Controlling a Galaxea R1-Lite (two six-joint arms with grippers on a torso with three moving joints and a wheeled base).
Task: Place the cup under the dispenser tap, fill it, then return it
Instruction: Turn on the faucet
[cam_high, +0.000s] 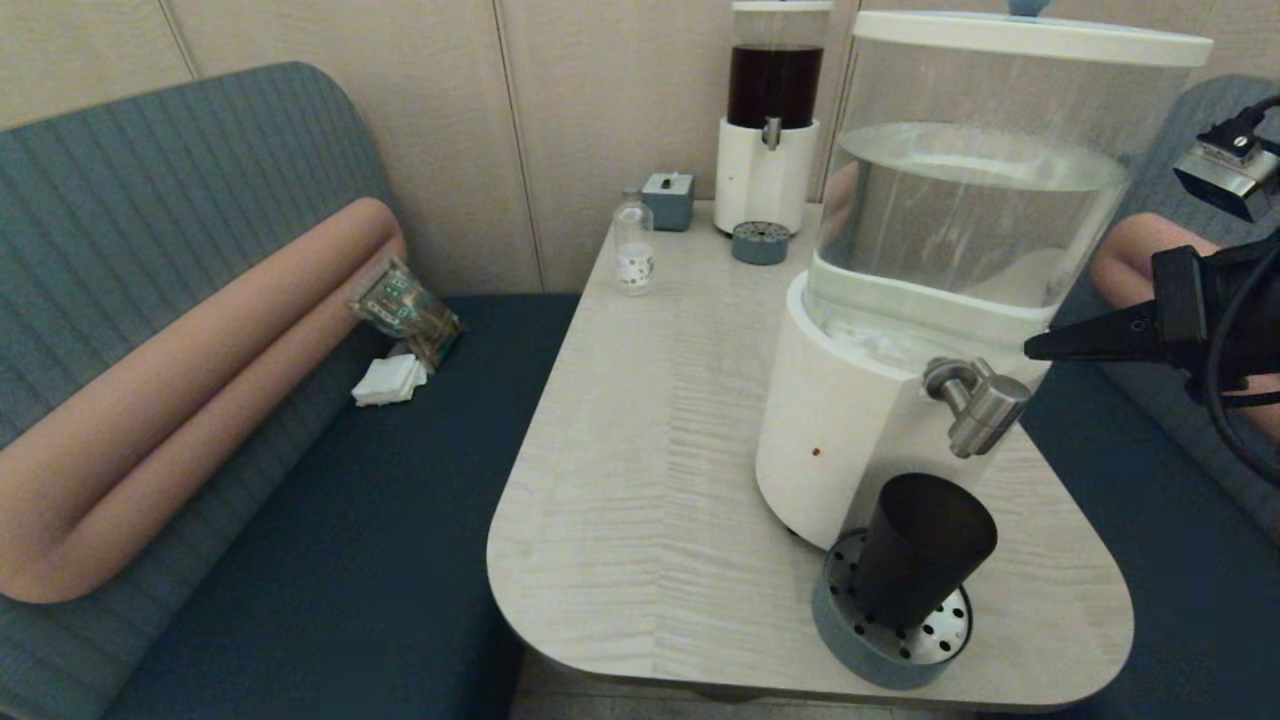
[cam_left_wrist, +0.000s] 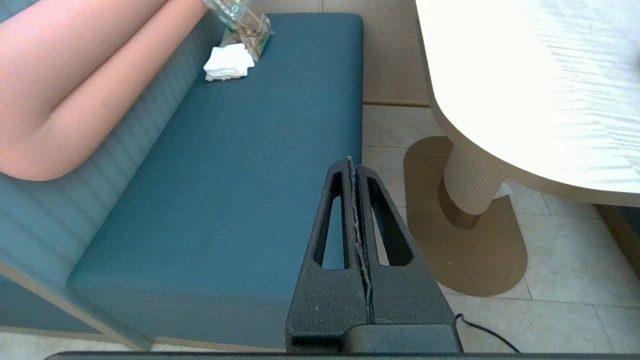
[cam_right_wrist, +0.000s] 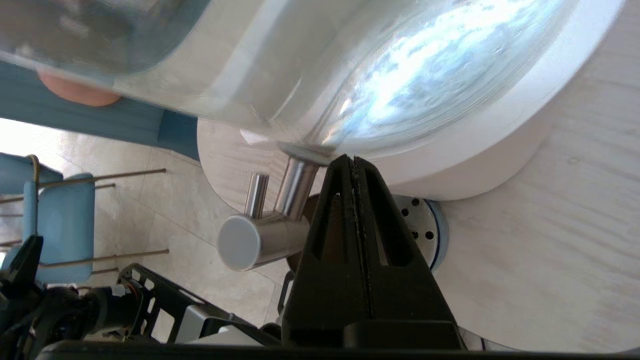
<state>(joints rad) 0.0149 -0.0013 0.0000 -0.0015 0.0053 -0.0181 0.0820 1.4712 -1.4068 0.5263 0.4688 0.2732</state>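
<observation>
1. Right gripper (cam_right_wrist: 354, 159): fingers pressed together, empty, tip just beside the dispenser tap (cam_high: 975, 402).
2. Cup (cam_high: 922, 551): upright on the perforated drip tray (cam_high: 850, 640), below the tip.
3. Left gripper (cam_left_wrist: 351, 161): fingers together, over the bench seat (cam_left_wrist: 240, 165).

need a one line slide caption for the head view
Dark cup stands on the drip tray under the dispenser tap, with the shut right claw level with the tap beside the dispenser.

The right gripper (cam_high: 1035, 348) is up high on the right, fingers pressed together, pointing left. The left gripper (cam_left_wrist: 354, 165) hangs low, fingers pressed together too.
</observation>
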